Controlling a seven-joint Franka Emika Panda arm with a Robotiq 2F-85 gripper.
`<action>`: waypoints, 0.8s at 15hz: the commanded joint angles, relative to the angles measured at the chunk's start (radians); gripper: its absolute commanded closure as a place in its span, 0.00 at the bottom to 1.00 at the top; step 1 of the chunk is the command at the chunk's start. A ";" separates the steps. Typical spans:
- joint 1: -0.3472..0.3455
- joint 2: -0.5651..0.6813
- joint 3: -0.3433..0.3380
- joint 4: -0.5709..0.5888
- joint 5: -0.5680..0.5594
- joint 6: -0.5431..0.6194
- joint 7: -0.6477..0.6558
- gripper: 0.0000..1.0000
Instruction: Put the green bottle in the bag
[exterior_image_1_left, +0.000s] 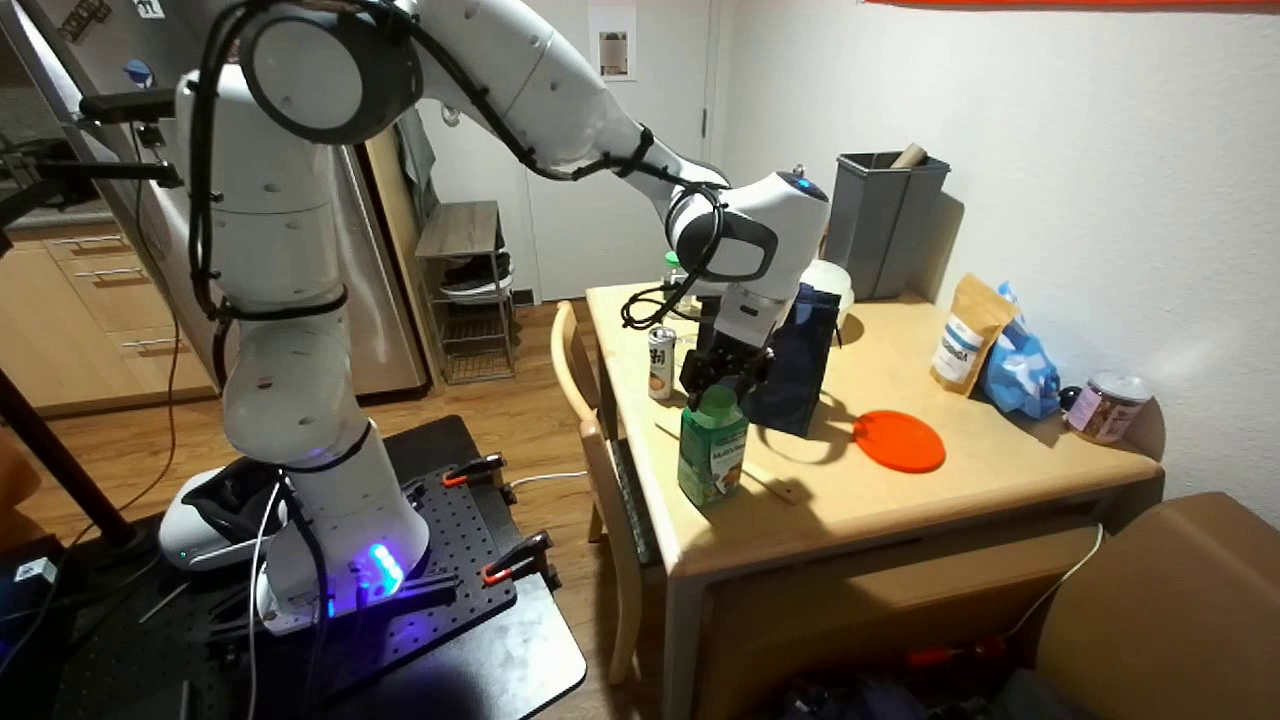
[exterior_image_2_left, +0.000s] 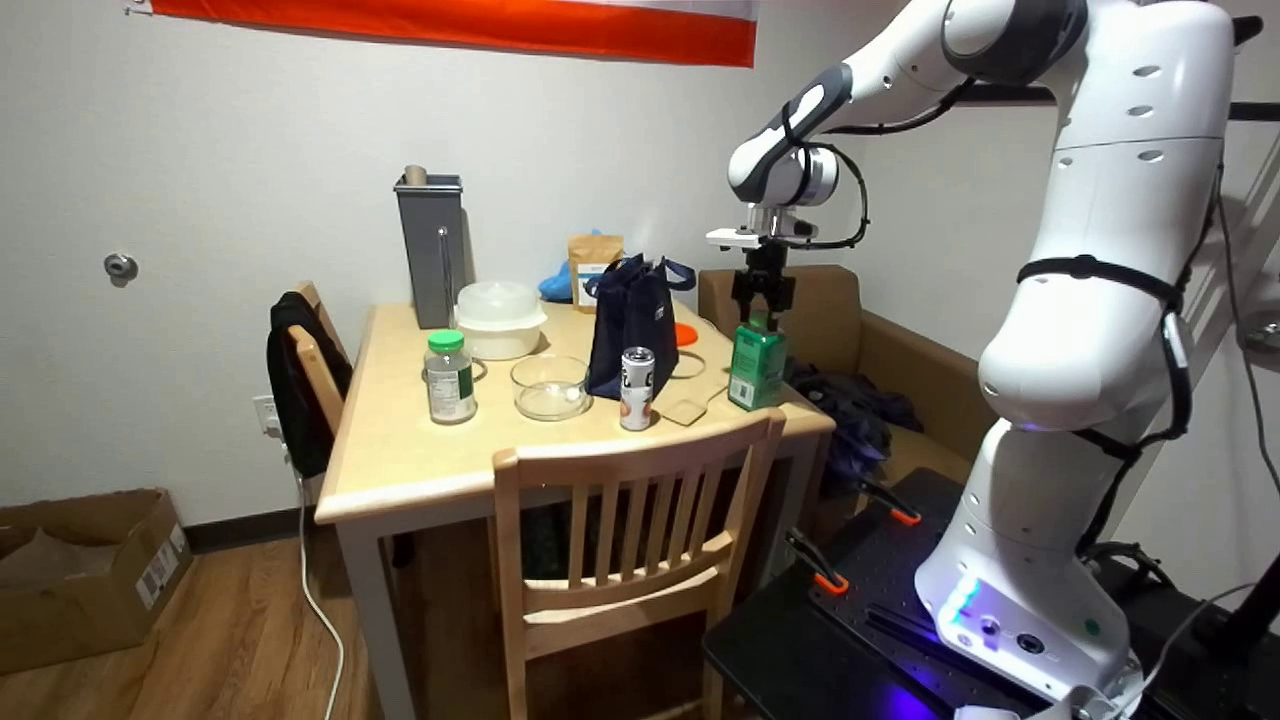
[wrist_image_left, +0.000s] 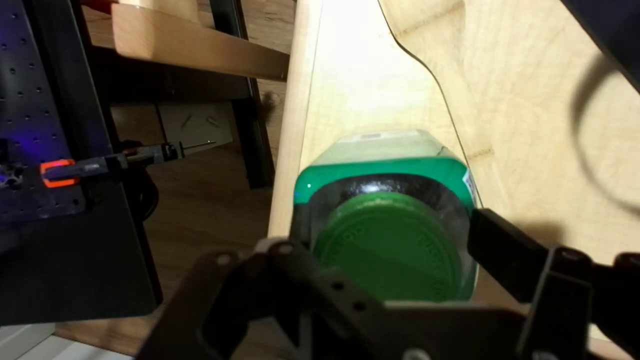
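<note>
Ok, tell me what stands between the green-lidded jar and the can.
Between the jar and the can stands a clear bowl, in an exterior view.

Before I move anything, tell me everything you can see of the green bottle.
The green bottle looks like plastic, boxy, its flat sides green with white print I cannot read and an orange-toned picture. Its round green cap is on, with faint lettering; the shoulder beneath looks dark. It stands upright on the table near an edge. The open jaws are at or just above the cap; whether they touch it, I cannot tell.
</note>
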 joint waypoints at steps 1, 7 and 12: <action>0.009 -0.019 -0.010 0.010 -0.007 0.003 0.029 0.50; 0.020 -0.078 -0.007 0.004 -0.050 0.006 0.037 0.59; 0.060 -0.185 0.029 0.011 -0.106 -0.039 0.028 0.59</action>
